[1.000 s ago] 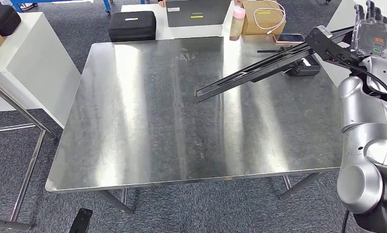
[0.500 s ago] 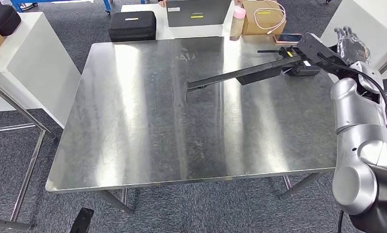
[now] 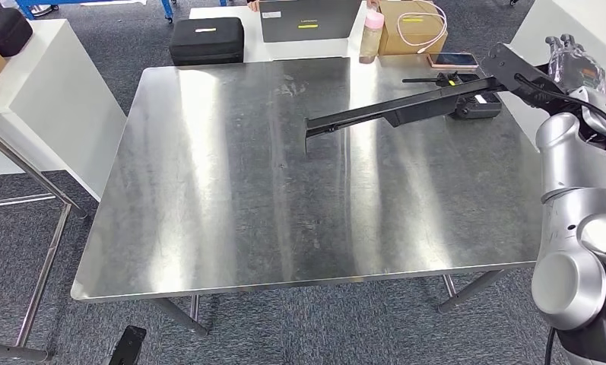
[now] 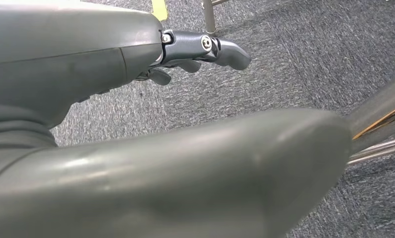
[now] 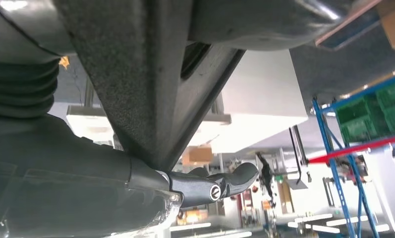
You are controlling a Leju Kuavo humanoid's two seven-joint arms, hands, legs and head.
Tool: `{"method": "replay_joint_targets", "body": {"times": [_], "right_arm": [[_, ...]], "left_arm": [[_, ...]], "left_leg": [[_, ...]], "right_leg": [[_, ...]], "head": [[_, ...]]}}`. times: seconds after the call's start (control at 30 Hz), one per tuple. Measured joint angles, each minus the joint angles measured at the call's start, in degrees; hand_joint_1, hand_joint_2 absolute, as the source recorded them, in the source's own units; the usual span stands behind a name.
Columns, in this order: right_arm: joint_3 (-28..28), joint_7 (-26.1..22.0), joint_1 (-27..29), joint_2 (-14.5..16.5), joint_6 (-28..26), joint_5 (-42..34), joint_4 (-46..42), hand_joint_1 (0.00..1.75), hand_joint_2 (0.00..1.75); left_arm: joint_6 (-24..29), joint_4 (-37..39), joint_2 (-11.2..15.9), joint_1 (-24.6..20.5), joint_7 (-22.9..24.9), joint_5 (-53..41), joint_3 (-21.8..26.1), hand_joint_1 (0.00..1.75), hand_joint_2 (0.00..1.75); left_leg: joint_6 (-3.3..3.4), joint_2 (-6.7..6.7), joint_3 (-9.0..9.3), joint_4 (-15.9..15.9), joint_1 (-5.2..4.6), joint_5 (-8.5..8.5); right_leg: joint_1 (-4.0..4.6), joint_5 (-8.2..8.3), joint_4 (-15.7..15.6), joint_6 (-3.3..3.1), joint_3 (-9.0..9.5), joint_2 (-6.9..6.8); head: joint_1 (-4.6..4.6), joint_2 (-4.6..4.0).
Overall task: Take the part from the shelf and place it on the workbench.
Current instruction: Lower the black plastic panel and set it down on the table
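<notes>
A: Where was the part (image 3: 395, 112) at that moment?

B: Over the far right quarter of the workbench (image 3: 208, 213), held up off the steel. The right hand (image 3: 569, 65) gripped its thick end out past the table's right edge, and the thin end reached left toward the middle of the top.

A: Was the grip a firm one?

B: In the right wrist view the dark body of the part ran across the palm with a finger (image 5: 220, 184) stretched out beside it, so I judged it held. The left hand (image 4: 195, 49) hung by the floor, fingers stretched out, holding nothing.

A: How should the set-down have gone?

B: My judgement: lower the thin end first until it touched the steel, then bring the heavy end down inside the table edge, and let go only once the whole length lay flat. The black device (image 3: 476, 106) and the phone (image 3: 453, 59) sat near the far right corner, so I would have aimed nearer and further left, onto bare steel.

A: And how did the part look?

B: Long, black and narrow, like a rail or slim bracket. It tapered from a broad block at the held end to a thin tip with a small downturned lip.
</notes>
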Motion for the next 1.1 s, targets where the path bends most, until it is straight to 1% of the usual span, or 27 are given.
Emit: {"method": "replay_joint_targets", "body": {"times": [0.1,0.2,0.3,0.37,0.43,0.57,0.67,0.73,0.8,0.97,1.1], "right_arm": [[0.0,-0.2,-0.5,0.0,-0.6,-0.4,0.0,0.0,0.0],[0.0,-0.3,-1.0,0.0,0.2,-0.4,0.0,0.0,0.0],[1.0,0.4,-1.4,0.0,-0.3,3.7,0.0,0.0,0.0],[2.9,1.6,-1.5,0.0,-1.5,7.5,0.0,0.0,0.0],[5.7,3.1,-1.6,-0.2,-3.5,9.5,-0.1,0.0,0.0],[14.7,6.4,-2.0,-1.1,-8.4,10.3,-0.2,0.0,1.75],[23.8,7.9,-2.8,-1.9,-10.0,10.4,-0.1,0.0,1.75],[29.9,8.5,-3.4,-2.5,-10.2,10.4,-0.1,0.0,1.75],[34.7,8.8,-3.9,-3.0,-10.2,10.4,0.0,0.0,1.75],[42.6,9.2,-4.5,-3.8,-9.9,10.4,0.4,0.0,1.75],[49.8,7.7,-4.9,-5.0,-7.0,10.3,1.0,0.0,1.75]], "left_arm": [[0.0,0.0,0.0,0.1,-0.3,0.2,0.0,0.0,0.0],[0.0,0.0,0.0,0.2,-0.4,0.3,0.0,0.0,0.0],[0.1,0.0,0.0,0.4,-0.6,0.6,0.0,0.0,0.0],[0.2,0.0,0.0,0.5,-0.7,0.7,0.1,0.0,0.0],[0.2,0.0,0.0,0.6,-0.8,0.7,0.1,0.0,0.0],[0.3,0.0,0.0,0.7,-0.8,0.5,0.1,0.0,0.0],[0.2,0.0,0.0,0.7,-0.7,0.2,0.1,0.0,0.0],[0.2,0.0,0.0,0.7,-0.6,0.1,0.1,0.0,0.0],[0.2,0.0,0.0,0.7,-0.5,0.1,0.1,0.0,0.0],[0.2,0.0,0.0,0.7,-0.3,-0.2,0.1,0.0,0.0],[0.2,0.0,0.0,0.6,0.0,-0.8,0.1,0.0,0.0]], "left_leg": [[0.0,0.0,0.0,0.0,0.0,0.0],[0.0,0.0,0.0,0.0,0.0,0.0],[0.0,0.0,0.0,0.0,0.0,0.0],[0.0,0.0,0.0,0.0,0.0,0.0],[0.0,0.0,0.0,0.0,0.0,0.0],[0.0,0.0,0.0,0.0,0.0,0.0],[0.0,0.0,0.01,0.0,0.01,0.0],[0.0,0.01,0.02,0.0,0.01,0.0],[0.0,0.0,0.03,0.0,0.01,0.0],[0.0,0.0,0.03,0.0,-0.01,0.0],[0.0,0.0,0.03,0.0,-0.03,0.0]], "right_leg": [[0.0,0.0,0.0,0.0,0.0,0.0],[0.0,0.0,0.0,0.0,0.0,0.0],[0.0,0.0,0.0,0.0,0.0,0.0],[0.0,0.0,0.0,0.0,0.0,0.0],[0.0,0.0,0.0,0.0,0.0,0.0],[0.0,0.0,0.0,0.0,0.0,0.0],[0.0,0.0,0.0,0.0,0.0,0.0],[0.0,0.0,0.0,0.0,0.0,0.0],[0.0,0.0,0.0,0.0,0.0,0.0],[0.01,0.0,0.0,0.0,0.01,0.0],[0.01,0.0,0.0,0.01,0.0,0.0]], "head": [[0.01,0.0],[0.01,0.0],[0.0,0.0],[0.0,0.0],[0.01,0.0],[0.01,0.0],[0.01,0.0],[0.01,0.0],[0.01,0.0],[0.01,0.0],[0.01,0.0]]}}
